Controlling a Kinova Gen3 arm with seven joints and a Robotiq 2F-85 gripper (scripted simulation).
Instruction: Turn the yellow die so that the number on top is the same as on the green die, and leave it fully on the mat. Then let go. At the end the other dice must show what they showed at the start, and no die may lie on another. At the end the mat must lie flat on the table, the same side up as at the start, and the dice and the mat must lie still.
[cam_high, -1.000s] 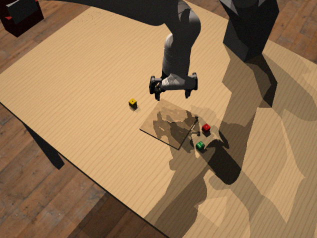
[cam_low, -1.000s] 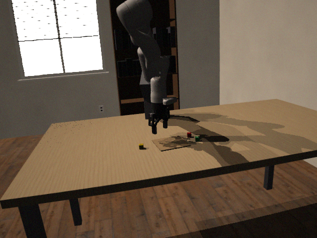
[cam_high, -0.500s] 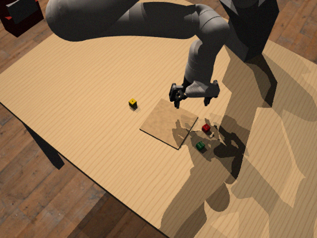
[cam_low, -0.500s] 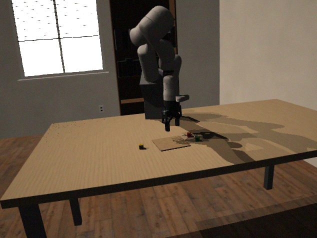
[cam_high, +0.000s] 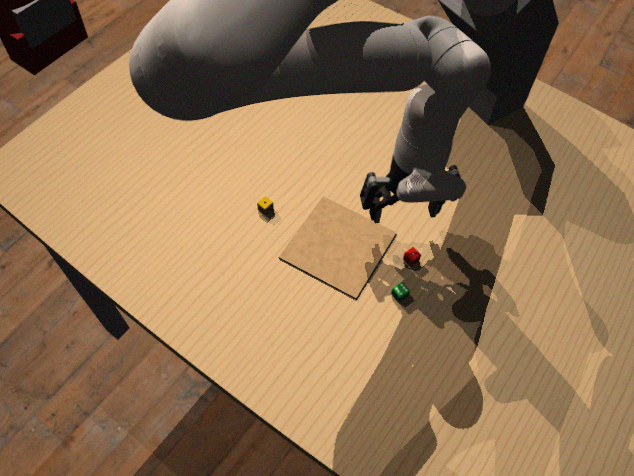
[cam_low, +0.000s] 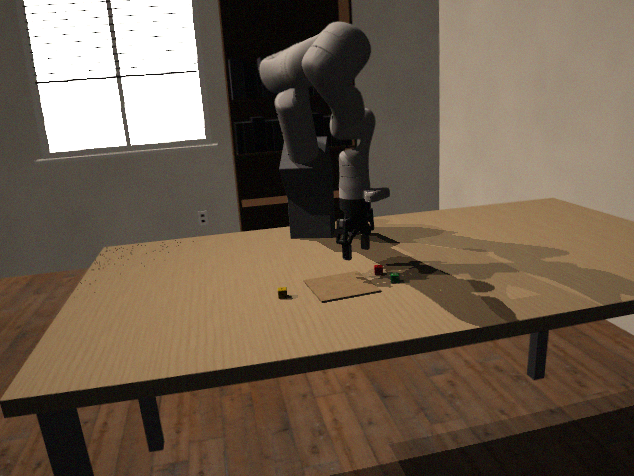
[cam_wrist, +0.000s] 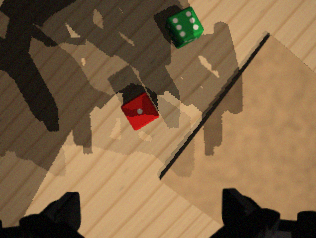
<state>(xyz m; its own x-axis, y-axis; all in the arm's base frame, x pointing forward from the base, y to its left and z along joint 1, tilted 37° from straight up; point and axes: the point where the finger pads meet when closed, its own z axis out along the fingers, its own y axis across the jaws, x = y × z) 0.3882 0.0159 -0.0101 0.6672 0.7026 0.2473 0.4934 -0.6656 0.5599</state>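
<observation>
top: yellow die (cam_high: 264, 203) shows one | wrist: green die (cam_wrist: 184, 26) six

A pale grey arm (cam_low: 327, 102) of thick, rounded segments joined by faint seam lines rises from a dark, boxy base (cam_low: 307, 199). Its last link ends in a light grey collar with a short side stub, above a black two-fingered gripper (cam_low: 354, 246) of angular linkages.
</observation>
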